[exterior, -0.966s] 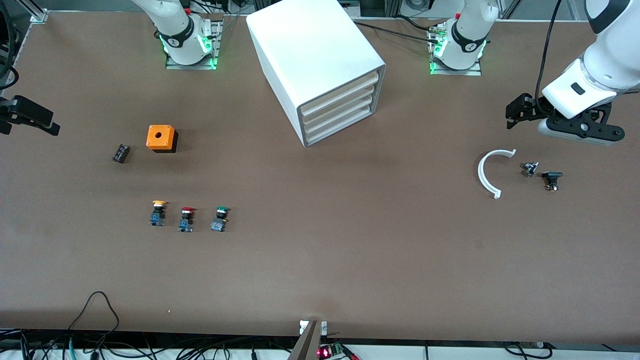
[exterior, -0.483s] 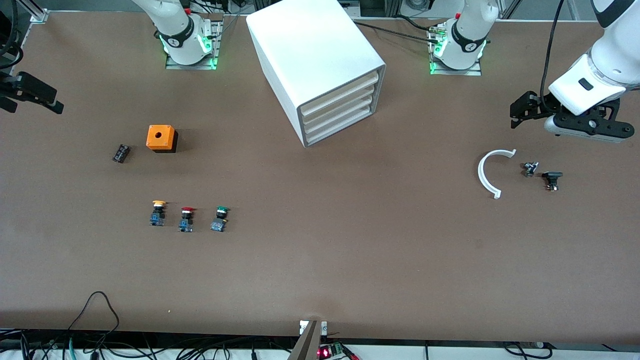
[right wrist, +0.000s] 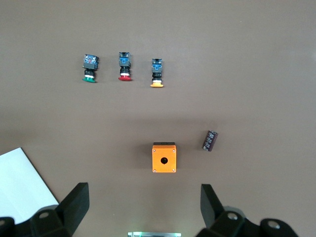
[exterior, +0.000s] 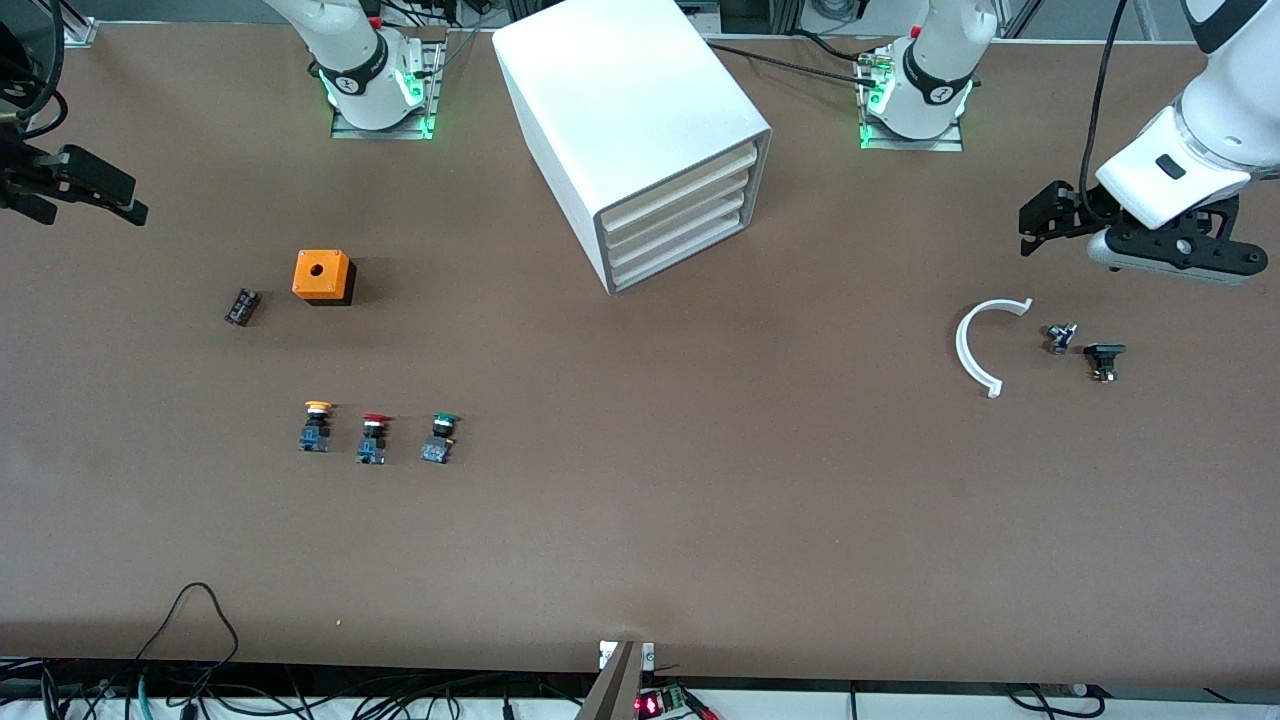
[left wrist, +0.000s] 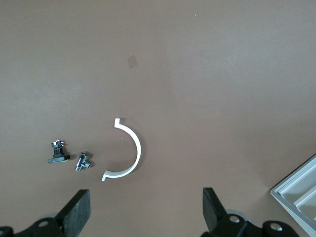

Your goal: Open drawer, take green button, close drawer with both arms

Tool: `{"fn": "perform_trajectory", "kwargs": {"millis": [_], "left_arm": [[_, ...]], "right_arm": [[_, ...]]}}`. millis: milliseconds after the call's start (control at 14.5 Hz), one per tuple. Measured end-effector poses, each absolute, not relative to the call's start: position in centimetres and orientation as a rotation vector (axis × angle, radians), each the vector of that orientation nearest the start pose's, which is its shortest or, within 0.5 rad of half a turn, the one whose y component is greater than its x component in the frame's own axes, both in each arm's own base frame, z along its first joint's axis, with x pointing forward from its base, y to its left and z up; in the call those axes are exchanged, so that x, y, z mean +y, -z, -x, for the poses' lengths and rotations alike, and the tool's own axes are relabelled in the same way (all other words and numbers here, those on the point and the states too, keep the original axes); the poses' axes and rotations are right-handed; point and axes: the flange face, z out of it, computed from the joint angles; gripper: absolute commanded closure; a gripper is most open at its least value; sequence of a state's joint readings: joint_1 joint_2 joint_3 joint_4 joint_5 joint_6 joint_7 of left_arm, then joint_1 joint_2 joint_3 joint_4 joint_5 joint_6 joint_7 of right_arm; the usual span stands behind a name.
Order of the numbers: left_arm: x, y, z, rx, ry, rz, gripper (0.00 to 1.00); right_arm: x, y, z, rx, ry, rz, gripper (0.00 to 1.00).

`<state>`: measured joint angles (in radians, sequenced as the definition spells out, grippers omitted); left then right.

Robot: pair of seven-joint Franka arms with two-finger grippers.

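The white cabinet (exterior: 640, 120) stands between the arms' bases with all four drawers shut; a lower drawer (exterior: 678, 236) shows its plain front. The green-capped button (exterior: 440, 437) stands on the table nearer to the front camera, last in a row of three; it also shows in the right wrist view (right wrist: 89, 68). My right gripper (exterior: 30, 185) hangs open and empty (right wrist: 143, 210) over the right arm's end of the table. My left gripper (exterior: 1165, 262) hangs open and empty (left wrist: 146, 212) over the left arm's end. A cabinet corner shows in the left wrist view (left wrist: 298, 195).
A red-capped button (exterior: 372, 440) and a yellow-capped button (exterior: 317, 427) stand beside the green one. An orange box (exterior: 322, 276) and a small black part (exterior: 241, 306) lie farther back. A white arc (exterior: 975, 348) and two small dark parts (exterior: 1060, 337) (exterior: 1104, 360) lie under the left gripper.
The right gripper has moved toward the robots' bases and slightly toward the cabinet. The left gripper rose a little and then held still. Nothing on the table moved.
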<state>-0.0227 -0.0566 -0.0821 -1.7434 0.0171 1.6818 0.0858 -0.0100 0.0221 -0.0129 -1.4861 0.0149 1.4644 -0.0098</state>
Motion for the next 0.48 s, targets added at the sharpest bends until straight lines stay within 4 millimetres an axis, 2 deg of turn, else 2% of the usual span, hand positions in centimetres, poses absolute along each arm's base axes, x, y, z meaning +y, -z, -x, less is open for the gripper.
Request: {"fn": "perform_trajectory", "kwargs": {"millis": [483], "left_arm": [[-5.74, -58.35, -54.0, 0.303, -0.007, 3.105, 0.0]], "right_arm": [[-0.56, -64.7, -55.05, 0.004, -0.041, 3.126, 0.0]]}}
